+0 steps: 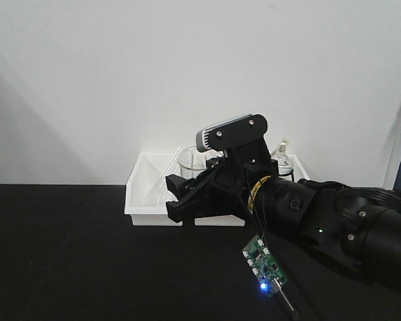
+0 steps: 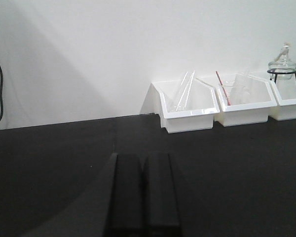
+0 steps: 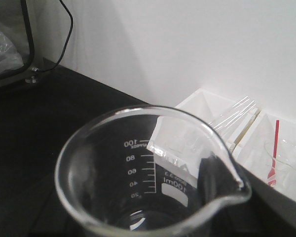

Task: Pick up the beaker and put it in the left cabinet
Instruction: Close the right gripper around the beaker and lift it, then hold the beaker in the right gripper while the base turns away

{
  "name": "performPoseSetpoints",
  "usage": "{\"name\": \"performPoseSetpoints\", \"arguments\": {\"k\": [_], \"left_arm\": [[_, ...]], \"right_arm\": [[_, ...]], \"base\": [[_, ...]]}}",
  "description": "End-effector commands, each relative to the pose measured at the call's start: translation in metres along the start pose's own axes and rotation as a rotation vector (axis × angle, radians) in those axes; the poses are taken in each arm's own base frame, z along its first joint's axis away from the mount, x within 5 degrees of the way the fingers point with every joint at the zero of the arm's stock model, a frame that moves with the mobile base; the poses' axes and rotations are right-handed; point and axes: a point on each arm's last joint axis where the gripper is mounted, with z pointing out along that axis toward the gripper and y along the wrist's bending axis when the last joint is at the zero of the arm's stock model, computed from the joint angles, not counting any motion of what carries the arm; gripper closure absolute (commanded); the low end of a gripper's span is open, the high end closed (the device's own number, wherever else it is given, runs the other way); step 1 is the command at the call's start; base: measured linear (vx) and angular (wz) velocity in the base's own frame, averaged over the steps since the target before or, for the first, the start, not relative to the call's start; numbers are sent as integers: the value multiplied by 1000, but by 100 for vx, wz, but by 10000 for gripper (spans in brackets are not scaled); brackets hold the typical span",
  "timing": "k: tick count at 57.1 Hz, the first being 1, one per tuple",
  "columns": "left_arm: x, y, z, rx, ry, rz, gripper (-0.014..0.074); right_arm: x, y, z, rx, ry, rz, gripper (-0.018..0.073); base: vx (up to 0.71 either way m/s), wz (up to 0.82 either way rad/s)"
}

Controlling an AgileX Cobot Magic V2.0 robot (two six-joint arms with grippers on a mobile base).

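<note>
The beaker (image 3: 153,182) is clear glass with a pour spout at the right and printed marks up to 100 ml. It fills the right wrist view, upright and held above the black table. My right gripper (image 1: 176,195) is shut on it; a dark finger (image 3: 213,173) shows through the glass. In the front view the beaker's clear rim shows above the black fingers. My left gripper (image 2: 143,163) is shut and empty, low over the black table (image 2: 49,163). The left cabinet is out of view.
Three white bins (image 2: 187,112) stand against the white wall. The left holds glass tubes (image 2: 185,90), the middle a beaker with a red-and-white rod (image 2: 226,91), the right a flask on a black tripod (image 2: 282,66). A dark-framed object with a cable (image 3: 24,44) stands far left.
</note>
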Motion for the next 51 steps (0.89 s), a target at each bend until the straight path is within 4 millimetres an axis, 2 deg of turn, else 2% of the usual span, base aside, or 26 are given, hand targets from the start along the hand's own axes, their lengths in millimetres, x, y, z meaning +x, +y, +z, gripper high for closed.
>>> {"name": "performPoseSetpoints", "arguments": {"k": [1,30,51], "left_arm": [[-3,0,-1,-7,-87,-11,595],[-3,0,-1,-7,-87,-11,595],[-3,0,-1,-7,-87,-11,595]], "right_arm": [[-31,1,-14,-25,-130,-2,503],[-24,1,-7,-27,-107,-1,503],[-21,1,-5,-27,-99,-1,503]], "base": [[-6,0],[-12,-2],[-20,15]]}}
